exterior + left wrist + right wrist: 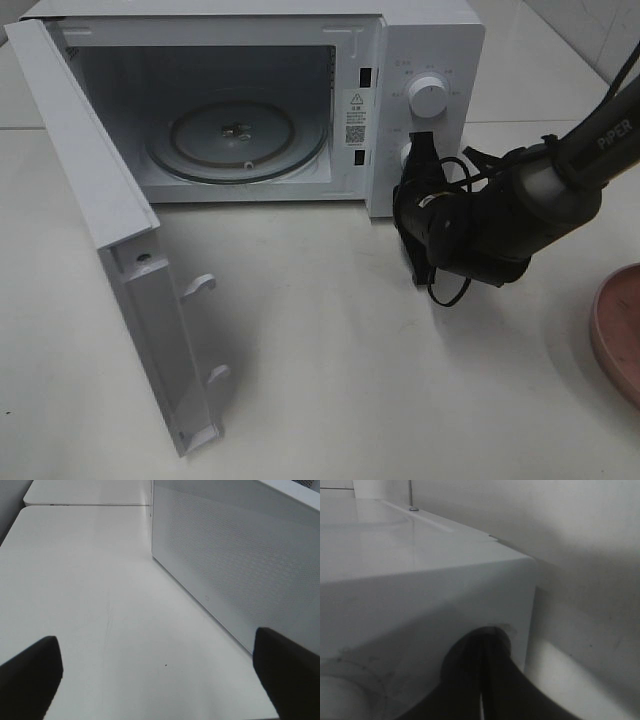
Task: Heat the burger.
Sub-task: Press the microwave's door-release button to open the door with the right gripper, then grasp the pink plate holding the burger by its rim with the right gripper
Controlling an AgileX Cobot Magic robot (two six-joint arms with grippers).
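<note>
On the far side of the white table (330, 330) stands a boxy white microwave (420, 40), its door (80, 170) swung wide to the left. We see a smooth, matte cavity and, flat on its floor, a round turntable (237, 140) of clear glass with a raised rim. Two round white knobs sit on the control strip at the right: the upper knob (428, 97) shows whole, the lower knob (407, 157) is partly covered.

Our right gripper (420, 145) is at that lower knob, its black fingers (470, 680) clenched together with nothing between them; we cannot tell whether they touch the panel. Looped black cables hang from the dark, rounded wrist.

Our left gripper (155, 639) shows only in its own wrist view, released, its blunt black fingers (30, 675) spread wide above bare tabletop, near a white perforated panel (240, 555) with a fine dotted grain.

At the right edge lies a flat pink plate (620, 330), cut off by the frame. We cannot tell where the burger is; it shows in none of the views.
</note>
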